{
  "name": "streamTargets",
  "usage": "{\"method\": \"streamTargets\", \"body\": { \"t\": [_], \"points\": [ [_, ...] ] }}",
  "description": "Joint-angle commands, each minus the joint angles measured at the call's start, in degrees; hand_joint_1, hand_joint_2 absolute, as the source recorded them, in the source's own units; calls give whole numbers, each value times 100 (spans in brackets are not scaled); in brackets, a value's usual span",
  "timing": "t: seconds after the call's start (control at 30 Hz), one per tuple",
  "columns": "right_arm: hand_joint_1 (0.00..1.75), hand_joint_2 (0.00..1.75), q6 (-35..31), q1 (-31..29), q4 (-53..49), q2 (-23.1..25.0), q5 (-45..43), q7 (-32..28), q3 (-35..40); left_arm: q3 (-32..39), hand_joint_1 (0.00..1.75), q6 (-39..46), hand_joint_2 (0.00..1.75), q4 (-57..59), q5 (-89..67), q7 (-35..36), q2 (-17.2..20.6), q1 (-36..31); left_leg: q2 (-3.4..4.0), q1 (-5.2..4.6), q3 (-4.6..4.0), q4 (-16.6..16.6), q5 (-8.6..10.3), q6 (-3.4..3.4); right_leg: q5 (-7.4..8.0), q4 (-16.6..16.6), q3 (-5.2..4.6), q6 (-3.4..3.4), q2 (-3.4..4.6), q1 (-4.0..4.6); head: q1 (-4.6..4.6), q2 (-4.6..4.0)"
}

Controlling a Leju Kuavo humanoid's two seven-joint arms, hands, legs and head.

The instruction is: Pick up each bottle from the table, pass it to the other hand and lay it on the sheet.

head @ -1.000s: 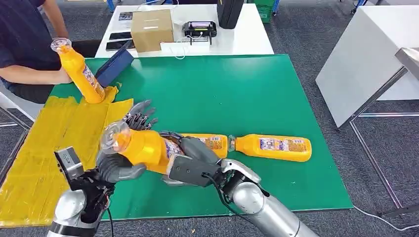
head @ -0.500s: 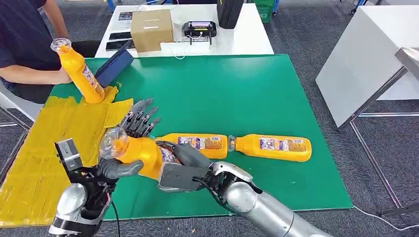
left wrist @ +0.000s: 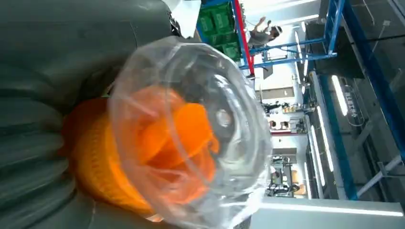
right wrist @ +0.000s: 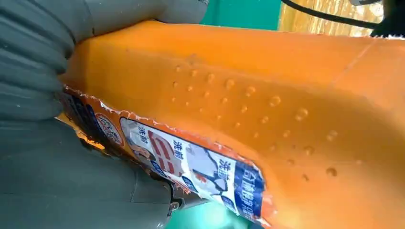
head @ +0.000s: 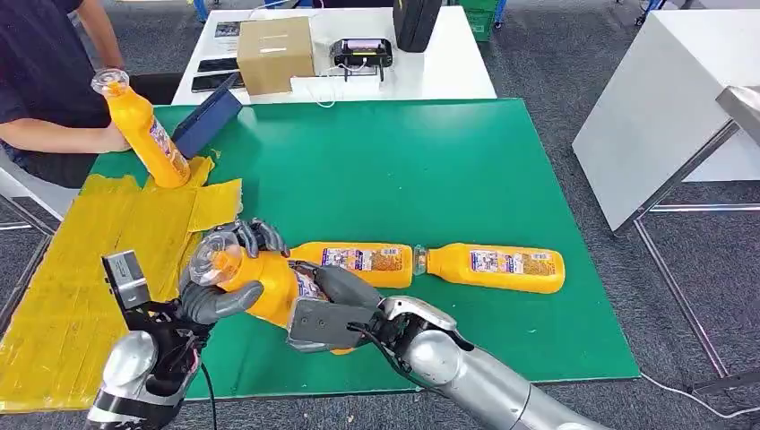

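- Near the front-left corner of the green tabletop (head: 430, 161), an orange plastic bottle with a clear cap (head: 260, 276) is held well above the surface between both hands, cap toward the yellow sheet.
- The left hand (head: 220, 285) is clamped round the bottle's neck, its thumb under the shoulder and its dark fingers curled over the top just behind the cap.
- The left wrist view looks straight onto the clear cap (left wrist: 191, 129), with the grey hand wrapped round the orange neck behind it.
- The right hand (head: 333, 309) is clamped on the lower body of the same bottle, over its printed label; the right wrist view shows grey fingers pressed on the orange wall beside the label (right wrist: 191, 164).
- Two more orange bottles lie on their sides end to end toward the front edge: one (head: 358, 262) just behind the right hand, the other (head: 491, 267) further toward the right edge.
- A crinkled yellow sheet (head: 99, 260) covers the left edge of the tabletop and hangs over the front-left corner.
- At the back-left corner a fourth orange bottle stands upright by a seated person's hand (head: 112, 139), with its base on the sheet.
- Behind the far edge stands a white table (head: 448, 63) with a cardboard box (head: 275, 54) and a black device (head: 362, 54); another white table (head: 663, 98) stands to the right on grey carpet (head: 556, 54).
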Motion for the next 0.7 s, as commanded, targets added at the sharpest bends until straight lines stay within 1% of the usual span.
{"method": "streamTargets", "body": {
  "t": [0.03,0.2,0.23,0.27,0.37,0.4,0.5,0.53,0.57,0.63,0.67,0.7],
  "points": [
    [175,175,88,-208,304,-83,27,-47,477,-176,175,-60,175,446,-11,-28,66,-389,-18,7,15,1,-4,-5,-6,-3,21,-8,12,4,0,0],
    [175,175,5,-141,269,-109,89,-71,407,-163,175,-87,175,421,-20,-54,84,-355,-17,5,15,-1,-3,-4,-5,-4,20,-7,11,2,0,0],
    [175,175,-142,-113,209,-142,279,-58,368,-141,175,-74,175,396,-54,-74,92,-331,-14,4,9,-3,0,-3,-3,-4,12,-5,6,2,0,0],
    [152,175,-283,-55,134,-154,480,-74,293,-117,175,-25,175,355,-147,-115,99,-291,-11,3,7,-2,0,-2,-2,-3,10,-4,5,1,0,0],
    [152,175,-286,-32,92,-170,489,-74,256,-102,175,-32,175,337,-144,-111,112,-265,-21,6,22,-2,-6,-5,-8,-5,28,-9,13,3,0,0],
    [152,175,-286,-32,92,-170,489,-74,256,-102,175,-32,175,337,-144,-111,112,-265,-14,4,10,-2,-2,-3,-3,-4,13,-5,7,2,0,0],
    [152,175,-286,-32,92,-170,489,-74,256,-102,175,-32,175,337,-144,-111,112,-265,-20,8,22,-1,-7,-5,-8,-5,28,-8,15,4,0,0],
    [0,175,-392,30,23,-175,620,-59,173,-78,175,-9,175,313,-181,-124,114,-245,-20,9,24,3,-10,-6,-11,-3,31,-10,20,4,0,0],
    [0,0,-565,153,-81,-189,806,-40,0,-30,175,128,175,263,-388,-191,126,-219,-23,9,28,4,-11,-7,-13,-1,35,-12,23,4,0,0],
    [0,0,-679,428,-394,-269,1041,-23,-405,98,175,573,175,74,-1223,-449,191,-177,-27,11,29,1,-10,-7,-12,-5,38,-11,18,6,0,0],
    [0,0,-709,566,-557,-314,1110,-26,-589,184,175,647,175,18,-1392,-464,208,-163,-23,7,12,1,-5,-4,-8,-4,19,-7,5,4,0,0],
    [0,0,-740,699,-713,-362,1225,-20,-755,281,175,725,175,-31,-1571,-461,240,-158,-26,8,15,3,-7,-5,-11,-3,24,-7,6,5,0,0]
  ]
}}
